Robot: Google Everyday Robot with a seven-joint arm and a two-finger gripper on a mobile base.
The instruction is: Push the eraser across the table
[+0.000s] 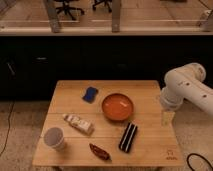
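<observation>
The eraser [128, 137], a black oblong block with pale lengthwise stripes, lies on the light wooden table [150, 90] near its front right, just below the orange bowl [118, 107]. My white arm [186, 89] reaches in from the right. The gripper [167, 118] hangs down over the table's right edge, up and to the right of the eraser and apart from it. It holds nothing that I can see.
A small blue pad [90, 94] lies at the back left of the bowl. A pale bottle and a grey cup [54, 138] are at the left. A dark red wrapped item [100, 151] lies at the front edge. A dark counter stands behind the table.
</observation>
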